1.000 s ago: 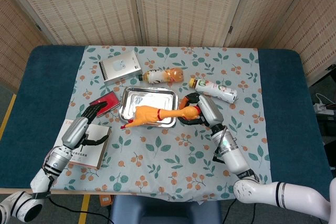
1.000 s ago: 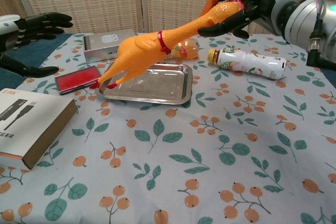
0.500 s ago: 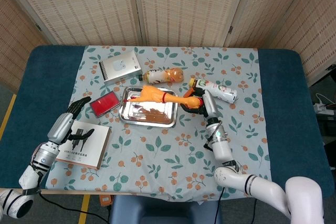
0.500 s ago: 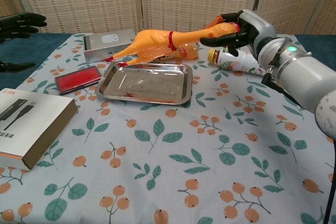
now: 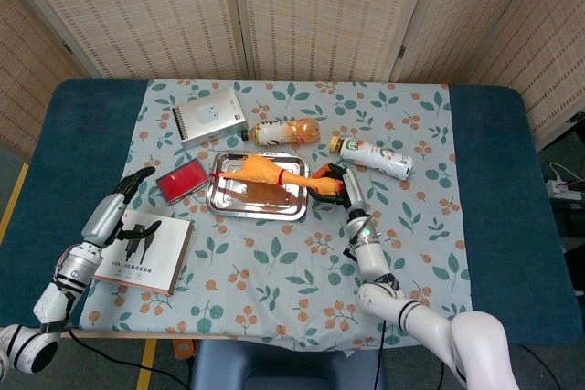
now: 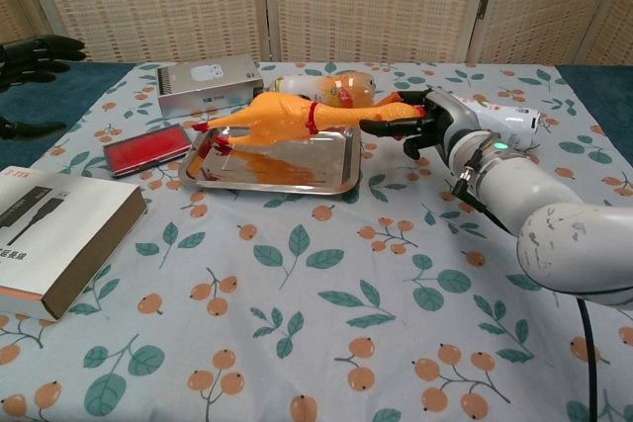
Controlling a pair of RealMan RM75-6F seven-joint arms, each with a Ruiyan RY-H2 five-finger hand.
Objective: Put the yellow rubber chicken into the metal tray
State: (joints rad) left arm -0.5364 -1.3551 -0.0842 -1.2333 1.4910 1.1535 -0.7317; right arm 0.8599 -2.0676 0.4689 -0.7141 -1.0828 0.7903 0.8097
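Note:
The yellow rubber chicken point(image 5: 261, 171) point(image 6: 287, 114) lies almost level over the metal tray point(image 5: 236, 205) point(image 6: 297, 177), its body above the tray's far half and its red feet point(image 6: 214, 142) at the left rim. Its reflection shows in the tray floor. My right hand point(image 5: 333, 185) point(image 6: 417, 124) holds the chicken by the head end, just past the tray's right rim, dark fingers wrapped under the neck. My left hand point(image 5: 116, 213) point(image 6: 32, 54) hovers far left with fingers spread, holding nothing.
A white boxed book point(image 5: 146, 248) point(image 6: 54, 234) lies at the front left and a red case point(image 5: 183, 180) point(image 6: 144, 150) left of the tray. Behind the tray are a silver box point(image 6: 208, 84) and an orange bottle point(image 6: 331, 86). A white bottle point(image 5: 375, 156) lies to the right.
My right hand has come down and moved forward, lowering the chicken from high above to lie level just over the tray. The left hand has pulled back to the left.

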